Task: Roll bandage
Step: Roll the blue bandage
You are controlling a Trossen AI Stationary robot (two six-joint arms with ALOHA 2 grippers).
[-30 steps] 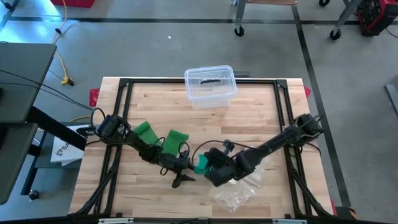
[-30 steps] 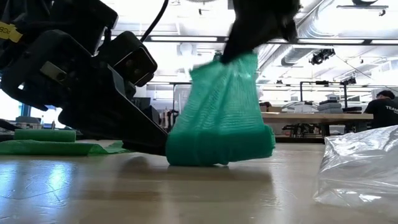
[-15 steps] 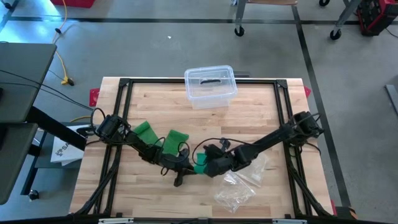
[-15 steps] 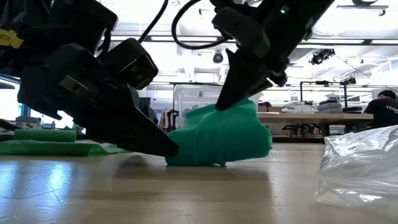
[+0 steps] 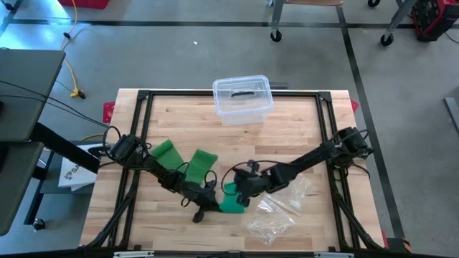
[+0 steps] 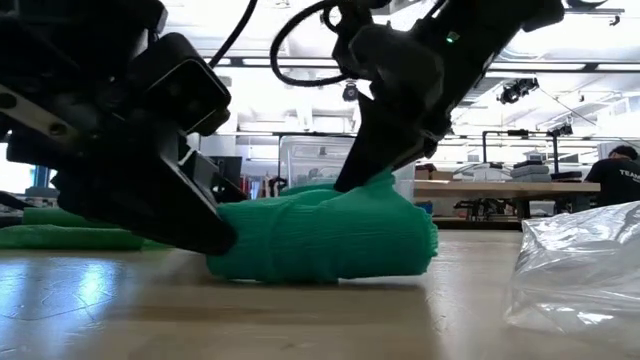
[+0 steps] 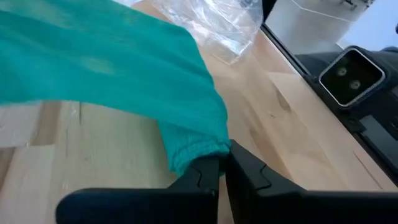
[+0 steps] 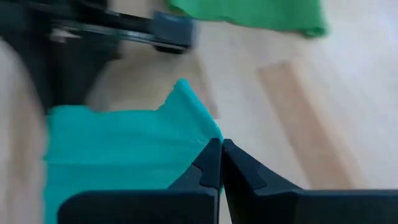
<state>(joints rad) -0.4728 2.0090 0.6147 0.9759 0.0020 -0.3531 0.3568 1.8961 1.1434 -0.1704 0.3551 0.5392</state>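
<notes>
A teal bandage (image 6: 320, 240) lies stretched along the wood table, near its front middle (image 5: 231, 202). My left gripper (image 7: 224, 163) comes from the table's left and is shut on one end of it. My right gripper (image 8: 221, 149) slants down from the right and is shut on the bandage's other end. Two green bandages (image 5: 171, 150) (image 5: 201, 163) lie flat on the table beside my left arm. My left gripper pinches the bandage's bunched corner (image 7: 194, 152) between its two fingers, coming in low from the table's left. That end rests on the table (image 6: 225, 262). My right gripper pinches the bandage's upper edge (image 8: 200, 134) between its two fingers, slanting down from the table's right. The cloth slopes away from the fingers (image 6: 375, 165) and its bulk lies on the table.
A crumpled clear plastic bag (image 5: 276, 211) lies just right of the bandage, near the front edge. A clear lidded container (image 5: 242, 99) stands at the far middle. A black frame (image 5: 326, 122) runs around the table top.
My right gripper has come down and toward the table's left, lowering the teal bandage from hanging upright to lying stretched along the table. My left gripper has shut on the bandage's left end.
</notes>
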